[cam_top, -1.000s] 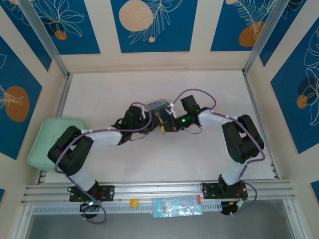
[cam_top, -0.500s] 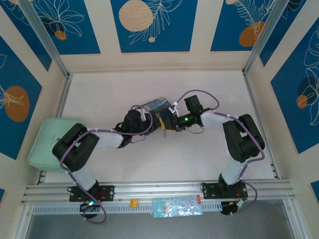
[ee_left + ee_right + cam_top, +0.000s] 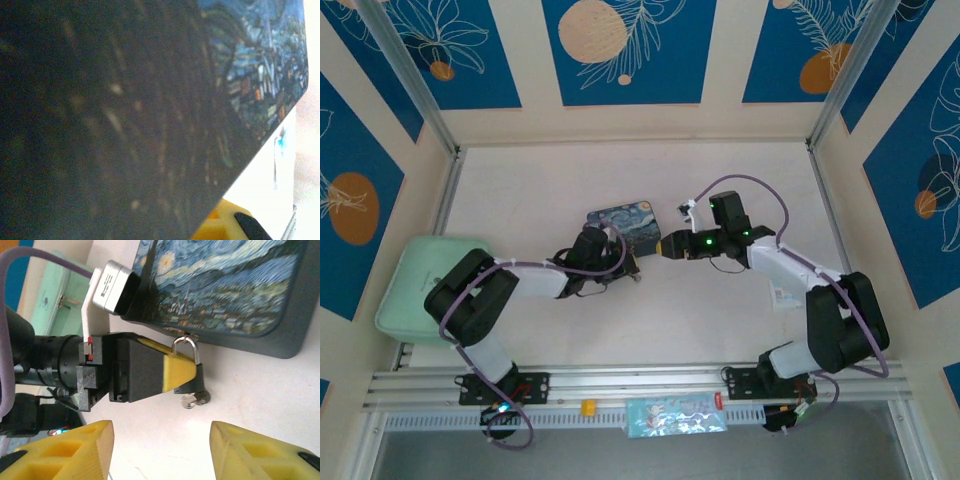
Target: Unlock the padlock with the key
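Blue panels painted with pale leaves and orange discs walled in the white desk [image 3: 520, 180], and both arms reached toward its middle. The box with the starry-night painting [image 3: 623, 222] lay flat there, nearer the far edge than the near one. The padlock [image 3: 199, 380] hung at the box's near edge, its thin shackle passed through the clasp on the dark rim.

The left gripper [image 3: 187, 371] looked clamped on the padlock's body, one yellow fingertip lying across it. I took that as bracing, so the lock could not swing or twist on the clasp when the key was turned. Two round silvery key [image 3: 194, 400] heads showed at the lock's bottom end. One key seemed seated in the keyhole, though it was too small to be sure.

The right gripper [image 3: 161, 432] faced that same end with its yellow fingers spread wide and nothing between them, short of the key and not touching it. To my eye it was lined up to close on the key's head.

As for writing, I could read none. The box carried only its painted swirls, and the print on the pale packet [image 3: 675, 415] at the desk's near edge was too small to make out. A mint-green tray [image 3: 405, 290] sat at the left edge, well apart from the work.
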